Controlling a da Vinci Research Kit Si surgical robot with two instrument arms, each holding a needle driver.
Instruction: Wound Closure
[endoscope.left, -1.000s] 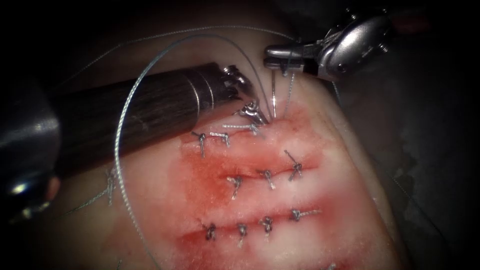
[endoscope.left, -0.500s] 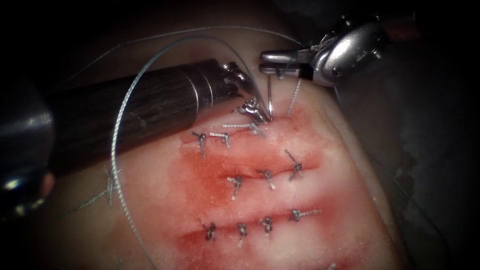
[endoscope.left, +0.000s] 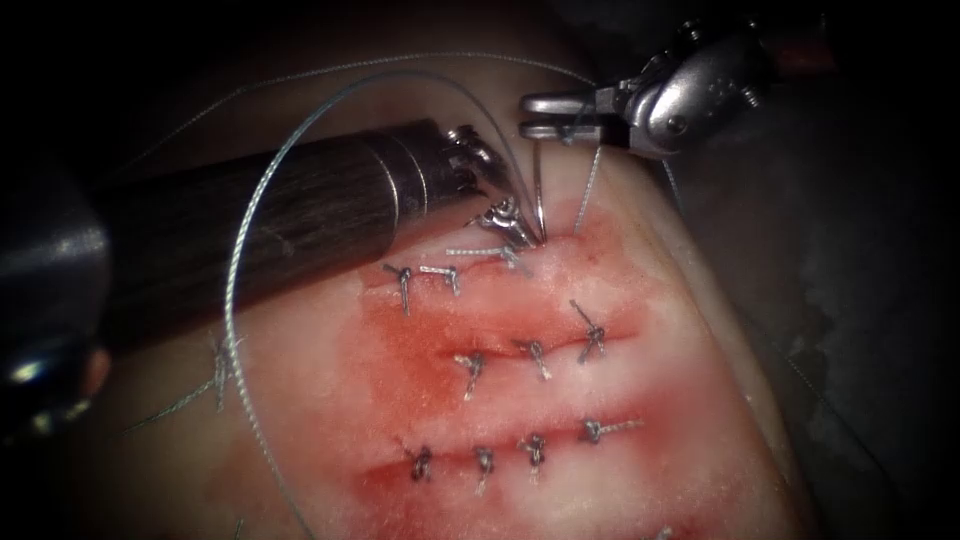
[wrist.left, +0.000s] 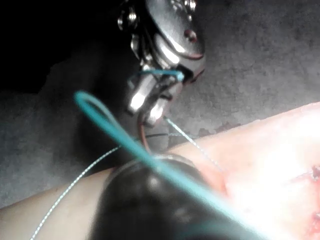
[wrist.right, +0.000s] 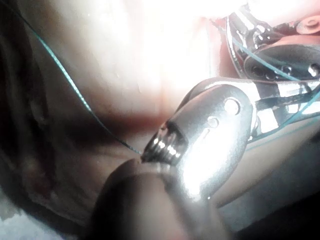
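The tissue (endoscope.left: 650, 400) carries three cuts, and both tools meet at the right end of the top cut (endoscope.left: 470, 262). My right tool (endoscope.left: 545, 104) comes in from the upper right, its jaws shut on the upper end of the curved needle (endoscope.left: 538, 190). The needle hangs nearly straight down with its lower end in the tissue beside the cut. My left tool (endoscope.left: 512, 226) has its tip against the tissue right next to the needle's lower end. Thread (endoscope.left: 235, 290) loops widely over the left shaft. In the left wrist view the right tool (wrist.left: 150, 107) grips the needle (wrist.left: 142, 131).
Knotted stitches close the middle cut (endoscope.left: 533, 352) and the lower cut (endoscope.left: 533, 452), and three knots sit on the top cut (endoscope.left: 403, 280). Red fluid stains the tissue around the cuts. A second strand (endoscope.left: 590, 190) runs from the right tool down to the tissue.
The right tool has shifted a little left and up with the needle, and the needle now stands closer to the left tool's tip. The left tool has barely moved.
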